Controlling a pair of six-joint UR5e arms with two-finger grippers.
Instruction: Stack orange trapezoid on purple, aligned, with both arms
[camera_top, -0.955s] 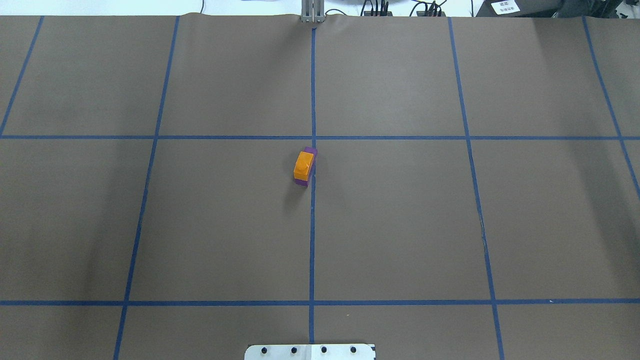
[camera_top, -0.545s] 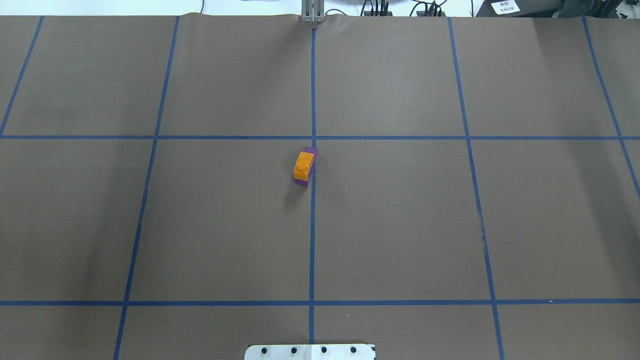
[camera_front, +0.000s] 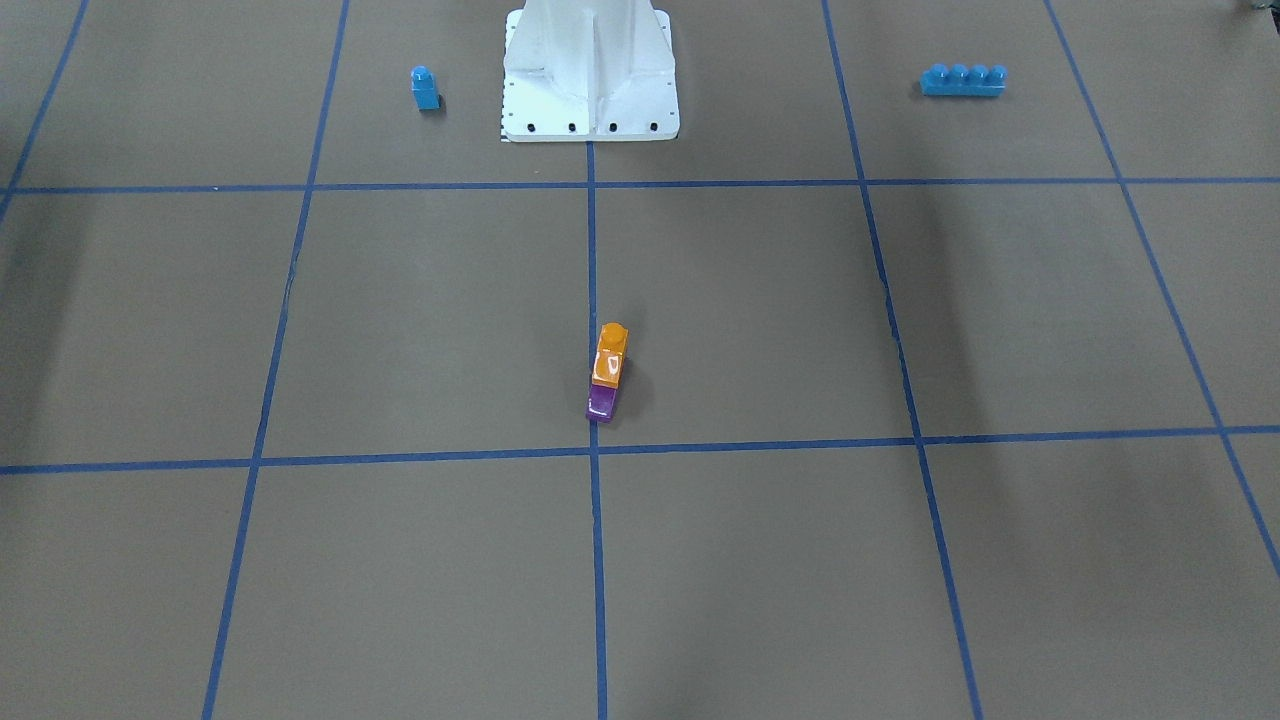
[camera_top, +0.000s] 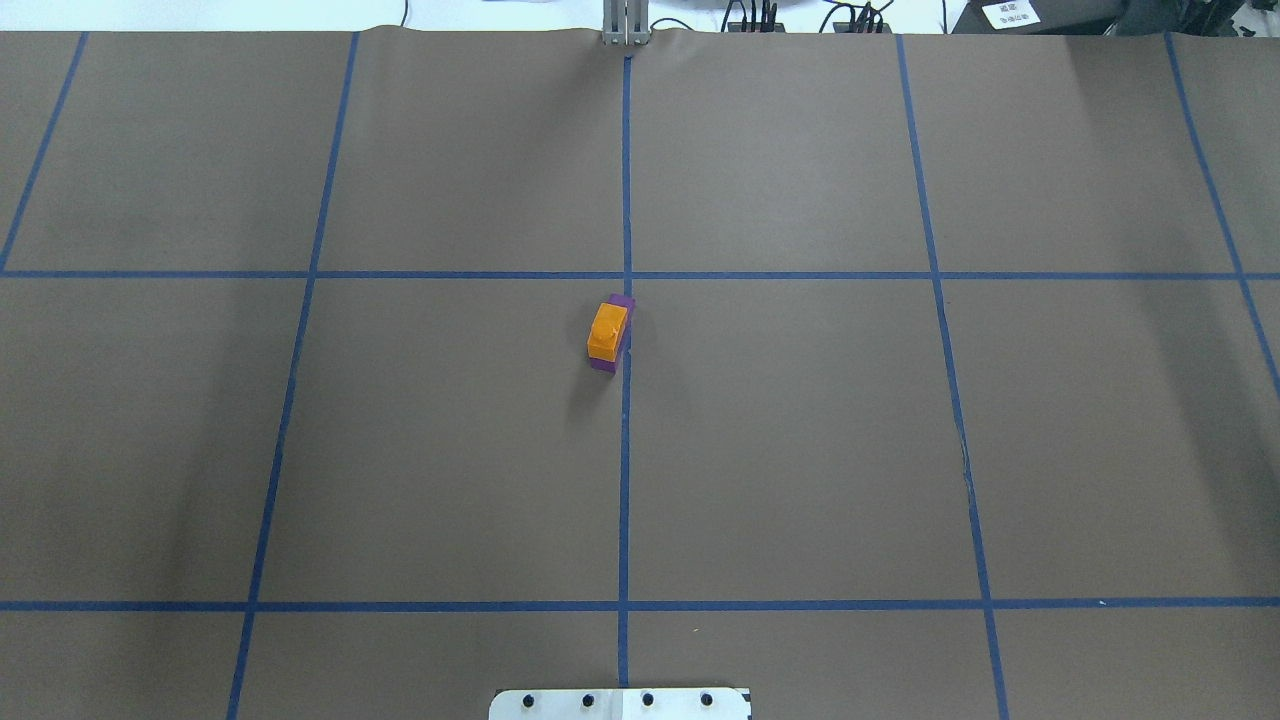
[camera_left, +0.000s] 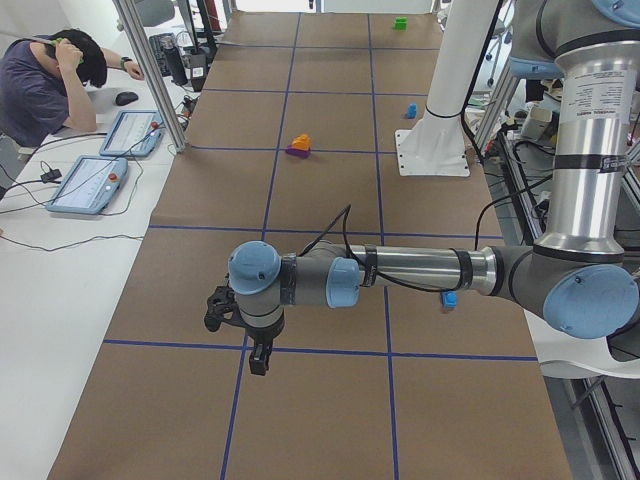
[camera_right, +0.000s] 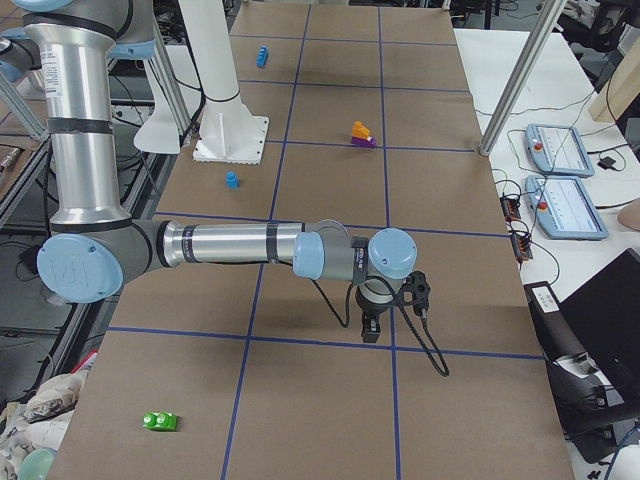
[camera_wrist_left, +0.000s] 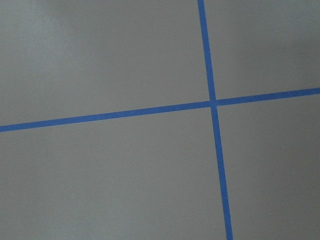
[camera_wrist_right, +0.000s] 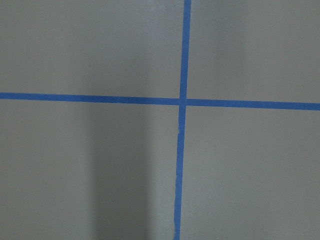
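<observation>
The orange trapezoid (camera_top: 607, 328) sits stacked on the purple block (camera_top: 604, 365) near the table's middle, just left of the centre tape line. In the front-facing view the orange trapezoid (camera_front: 611, 355) covers the purple block's (camera_front: 600, 403) rear part, and the purple slope juts out in front. No gripper touches them. The left gripper (camera_left: 258, 355) shows only in the exterior left view, pointing down over the table far from the stack. The right gripper (camera_right: 368, 325) shows only in the exterior right view, likewise far off. I cannot tell whether either is open. Both wrist views show only tape lines.
The white robot base (camera_front: 590, 70) stands at the table's robot side. A small blue single-stud block (camera_front: 425, 88) and a long blue four-stud brick (camera_front: 963, 80) lie beside it. A green block (camera_right: 160, 421) lies near the right end. An operator (camera_left: 40, 90) sits by pendants.
</observation>
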